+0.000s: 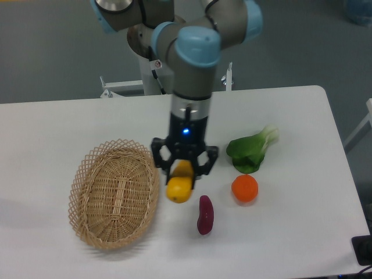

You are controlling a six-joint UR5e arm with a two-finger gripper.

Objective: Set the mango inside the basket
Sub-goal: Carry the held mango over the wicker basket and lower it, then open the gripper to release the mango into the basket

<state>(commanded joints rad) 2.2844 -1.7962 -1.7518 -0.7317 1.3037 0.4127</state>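
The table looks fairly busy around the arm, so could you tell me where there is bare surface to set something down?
Free: the white table left of and behind the basket, the front right corner beyond the orange, and the back right past the green vegetable. Crowded: the middle, where the gripper holds the mango beside the basket's rim, near the purple sweet potato.

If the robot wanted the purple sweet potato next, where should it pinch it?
Probably across the narrow middle of the purple sweet potato, coming straight down from above. It lies flat on the table, long axis running front to back, so the fingers would close from left and right.
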